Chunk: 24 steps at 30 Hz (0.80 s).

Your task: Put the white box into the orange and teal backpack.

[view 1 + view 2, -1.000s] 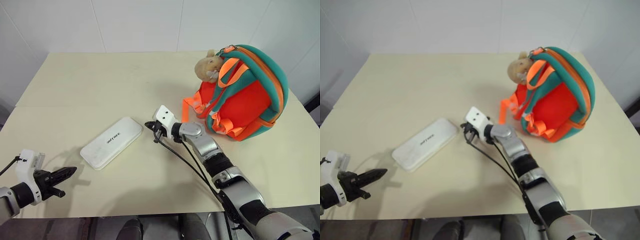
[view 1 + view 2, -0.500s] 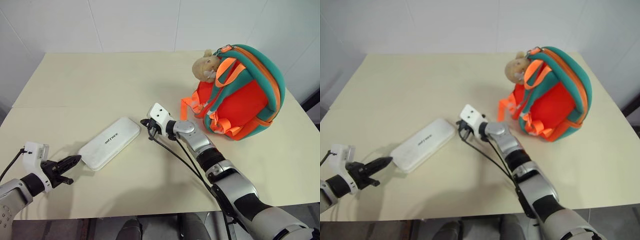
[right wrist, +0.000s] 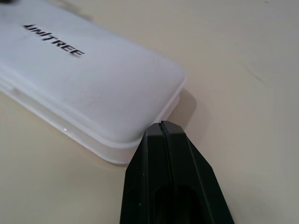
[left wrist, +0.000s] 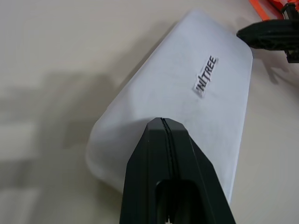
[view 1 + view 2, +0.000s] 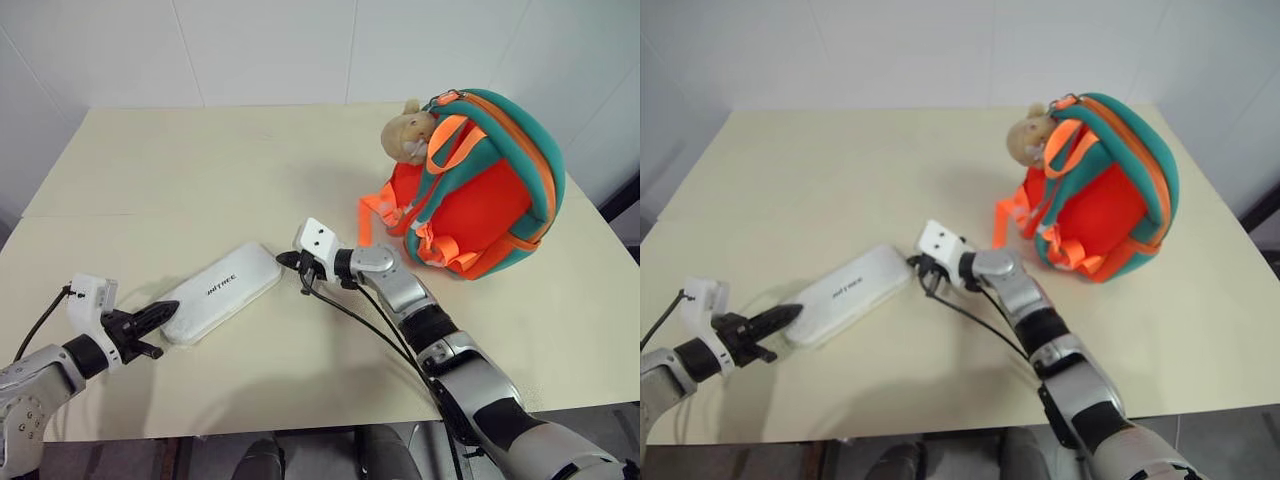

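The white box (image 5: 222, 292) lies flat and slanted on the cream table (image 5: 180, 160), dark lettering facing up. My left gripper (image 5: 172, 311) is shut, its tip at the box's near left end (image 4: 196, 88); whether they touch I cannot tell. My right gripper (image 5: 283, 260) is also shut and points left, with its tip at the box's far right corner (image 3: 88, 79). The orange and teal backpack (image 5: 480, 190) stands at the back right, well away from both grippers, a tan plush toy (image 5: 408, 135) hanging at its top.
Orange webbing straps (image 5: 378, 212) trail from the backpack toward my right forearm. A black cable (image 5: 365, 320) runs along the right arm over the table. The table's front edge (image 5: 300, 415) lies well behind the right hand.
The left gripper has come forward to the near end of the box. The right gripper has swung left up to the box's other end. The box and backpack have stayed where they were.
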Tool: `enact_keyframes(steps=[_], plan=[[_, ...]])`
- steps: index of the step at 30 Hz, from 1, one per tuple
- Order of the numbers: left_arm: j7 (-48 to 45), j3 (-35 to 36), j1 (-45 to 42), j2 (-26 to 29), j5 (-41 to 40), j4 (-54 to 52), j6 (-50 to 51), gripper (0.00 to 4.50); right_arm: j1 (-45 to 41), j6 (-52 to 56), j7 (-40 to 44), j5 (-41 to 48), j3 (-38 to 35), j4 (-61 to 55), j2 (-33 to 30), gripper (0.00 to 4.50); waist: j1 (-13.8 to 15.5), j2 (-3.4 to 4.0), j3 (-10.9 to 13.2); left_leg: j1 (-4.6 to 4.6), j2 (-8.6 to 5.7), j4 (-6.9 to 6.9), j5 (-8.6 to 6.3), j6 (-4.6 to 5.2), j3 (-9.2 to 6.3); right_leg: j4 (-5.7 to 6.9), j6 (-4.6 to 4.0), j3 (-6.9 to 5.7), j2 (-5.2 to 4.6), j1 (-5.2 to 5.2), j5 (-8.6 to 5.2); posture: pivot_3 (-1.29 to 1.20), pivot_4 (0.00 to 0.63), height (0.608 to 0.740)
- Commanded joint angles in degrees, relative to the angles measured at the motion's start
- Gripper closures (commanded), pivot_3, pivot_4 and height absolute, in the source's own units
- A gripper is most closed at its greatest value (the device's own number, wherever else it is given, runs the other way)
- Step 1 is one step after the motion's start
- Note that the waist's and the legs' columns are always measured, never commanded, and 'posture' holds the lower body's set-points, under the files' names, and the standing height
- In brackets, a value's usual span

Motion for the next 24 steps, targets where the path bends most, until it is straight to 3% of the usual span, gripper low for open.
enact_keyframes(steps=[1, 11, 18, 24], plan=[[0.0, -1.7, -1.2, 0.7, 1.2, 2.0, -1.6, 4.50, 1.3, 1.4, 3.1, 0.8, 1.6, -6.2, -0.2, 4.38, 0.1, -0.01, 0.0, 0.00, 0.01, 0.00, 0.00, 0.00, 0.00, 0.00, 0.00, 0.00, 0.00, 0.00, 0.00, 0.00, 0.150, 0.740], [-0.4, -4.6, -4.9, 1.9, 2.1, 4.9, -3.6, 4.50, 5.1, 5.7, 5.9, 0.9, 2.2, -14.4, -4.0, 4.38, 0.5, -0.04, 0.0, -0.01, 0.00, 0.12, -0.04, -0.01, 0.03, 0.02, 0.00, 0.02, 0.01, 0.02, 0.02, 0.00, 0.150, 0.740], [1.4, 2.7, -1.5, 4.1, 0.9, 3.9, -2.4, 4.50, 4.7, 5.6, 5.2, 0.8, 1.9, -13.2, -4.5, 4.38, 0.3, -0.04, 0.0, -0.05, 0.03, 0.08, -0.06, 0.00, 0.06, -0.03, 0.00, 0.05, 0.04, -0.03, 0.03, 0.00, 0.150, 0.740], [1.1, 7.9, 6.5, 5.2, -1.3, -0.4, 3.3, 4.50, 4.1, 4.8, 5.3, 0.9, 1.9, -11.6, -4.4, 4.38, 0.3, -0.04, 0.0, -0.11, 0.06, 0.09, -0.19, -0.02, 0.12, -0.20, 0.01, 0.07, 0.05, -0.03, 0.03, 0.00, 0.150, 0.740]])
